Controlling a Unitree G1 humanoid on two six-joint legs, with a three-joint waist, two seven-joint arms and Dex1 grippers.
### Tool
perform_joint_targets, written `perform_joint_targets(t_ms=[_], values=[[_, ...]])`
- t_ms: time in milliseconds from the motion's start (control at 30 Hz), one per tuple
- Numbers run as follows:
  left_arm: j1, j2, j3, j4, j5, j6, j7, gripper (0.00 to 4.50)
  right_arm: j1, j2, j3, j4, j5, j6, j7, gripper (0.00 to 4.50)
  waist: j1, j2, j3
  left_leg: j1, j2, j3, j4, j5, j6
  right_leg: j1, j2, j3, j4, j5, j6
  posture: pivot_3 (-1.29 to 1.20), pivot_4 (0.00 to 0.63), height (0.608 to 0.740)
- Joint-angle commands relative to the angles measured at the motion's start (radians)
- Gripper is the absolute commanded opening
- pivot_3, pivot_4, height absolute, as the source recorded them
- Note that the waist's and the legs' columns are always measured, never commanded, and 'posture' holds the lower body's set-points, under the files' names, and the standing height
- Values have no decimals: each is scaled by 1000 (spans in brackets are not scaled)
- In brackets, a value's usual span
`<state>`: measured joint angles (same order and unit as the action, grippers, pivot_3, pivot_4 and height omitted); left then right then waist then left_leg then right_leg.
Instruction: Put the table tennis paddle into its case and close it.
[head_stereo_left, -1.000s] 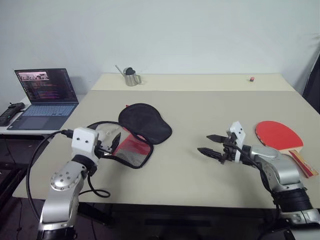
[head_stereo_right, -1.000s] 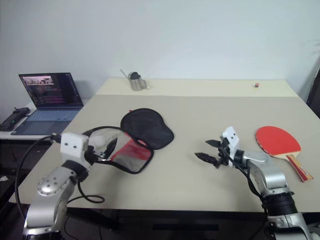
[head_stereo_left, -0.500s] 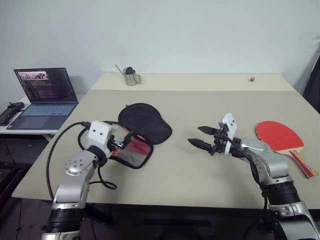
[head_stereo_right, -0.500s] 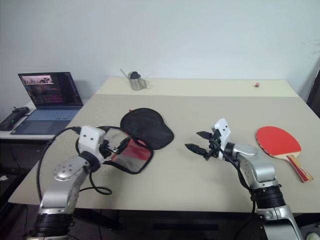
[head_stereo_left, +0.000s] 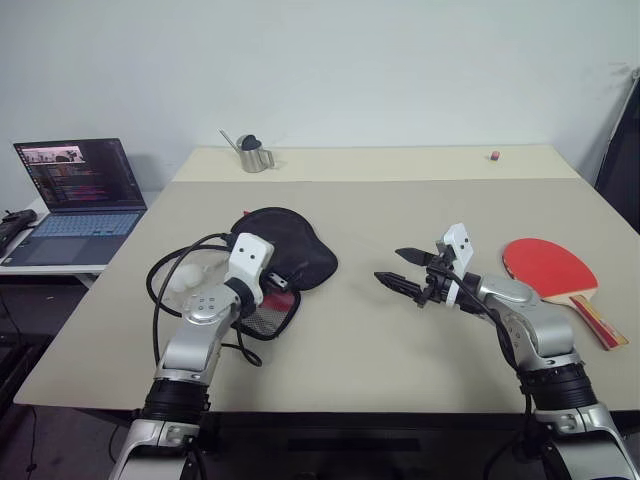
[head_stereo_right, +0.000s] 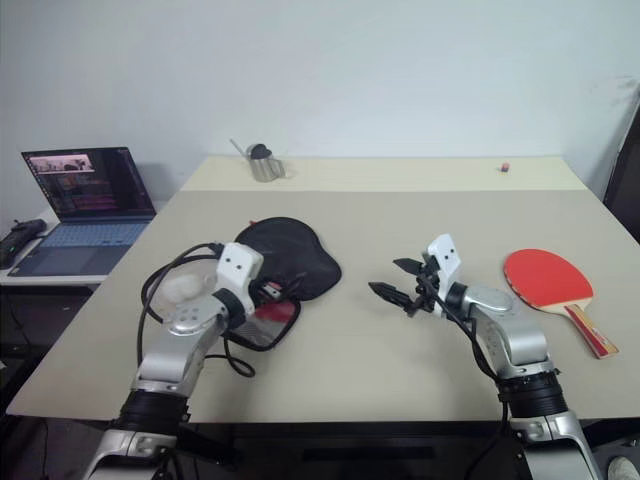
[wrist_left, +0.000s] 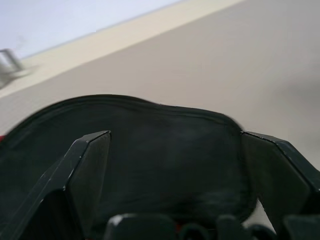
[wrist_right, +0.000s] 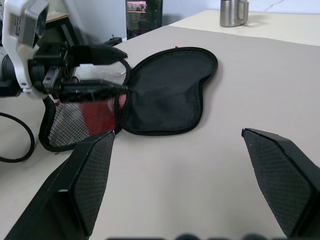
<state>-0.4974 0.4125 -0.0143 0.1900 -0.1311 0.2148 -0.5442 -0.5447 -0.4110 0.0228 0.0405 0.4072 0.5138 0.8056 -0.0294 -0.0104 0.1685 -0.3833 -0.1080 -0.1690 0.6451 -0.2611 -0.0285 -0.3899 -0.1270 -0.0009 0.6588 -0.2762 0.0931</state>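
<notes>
The table tennis paddle (head_stereo_left: 547, 268), a rigid bat with a smooth red round rubber face and a short pale wooden handle, lies flat on the beige table (head_stereo_left: 380, 340) just behind and outboard of the right gripper (head_stereo_left: 404, 271), untouched. It looks light and stiff; the rubber face is likely grippy, but it lies flush with the tabletop, so the handle, pointing toward the table's near right edge, seems the sensible place to pinch.

The right gripper hangs above the table with its two black fingers spread wide, holding nothing, aimed toward the case.

The case (head_stereo_right: 290, 258), a soft paddle-shaped pouch, lies unzipped and spread open: black lining up on the far flap, red fabric and black mesh on the near flap. It will probably flop and slide, so one flap needs pinning while the bat goes in.

The left gripper (wrist_right: 107, 70) hovers over the near flap, jaws apart and empty, with the black lining straight ahead of it.
</notes>
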Motion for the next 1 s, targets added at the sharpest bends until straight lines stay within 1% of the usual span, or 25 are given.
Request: perform_joint_targets(t_ms=[33, 133, 267, 433, 633, 1000], values=[[-43, -7, -27, 32, 14, 1, -30, 4500, -14, -1, -21, -54, 17, -18, 1, 4454, 0, 0, 0, 0, 0, 0, 0, 0, 0, 0, 0, 0, 0, 0, 0, 0, 150, 740], [-62, -17, -56, 85, 31, 2, -48, 4500, -10, -34, -21, -111, 49, 24, 37, 4454, 0, 0, 0, 0, 0, 0, 0, 0, 0, 0, 0, 0, 0, 0, 0, 0, 150, 740], [-79, -33, -70, 141, 36, 7, -59, 4500, -4, -115, -13, -212, 101, 89, 118, 4454, 0, 0, 0, -1, 0, 0, 0, 0, 0, 0, 0, 0, -1, 0, 0, 0, 150, 740], [-97, -58, -82, 175, 39, 33, -77, 4500, -18, -176, -22, -243, 121, 113, 153, 4454, 1, -1, 0, -1, 0, 0, 0, 0, 0, 0, 0, -1, 0, 0, 0, 0, 150, 740], [-119, -83, -119, 233, 65, 37, -94, 4500, -17, -194, -27, -240, 114, 102, 147, 4454, 0, -1, 0, -1, 0, 0, 0, 0, 0, 0, 0, -1, 0, 0, 0, 0, 150, 740], [-131, -110, -113, 304, 80, 42, -72, 4500, -6, -196, -52, -226, 115, 87, 126, 4454, 3, -2, 0, 0, 0, 0, 1, 0, 0, 1, 0, -1, 1, 0, 0, 0, 150, 740]])
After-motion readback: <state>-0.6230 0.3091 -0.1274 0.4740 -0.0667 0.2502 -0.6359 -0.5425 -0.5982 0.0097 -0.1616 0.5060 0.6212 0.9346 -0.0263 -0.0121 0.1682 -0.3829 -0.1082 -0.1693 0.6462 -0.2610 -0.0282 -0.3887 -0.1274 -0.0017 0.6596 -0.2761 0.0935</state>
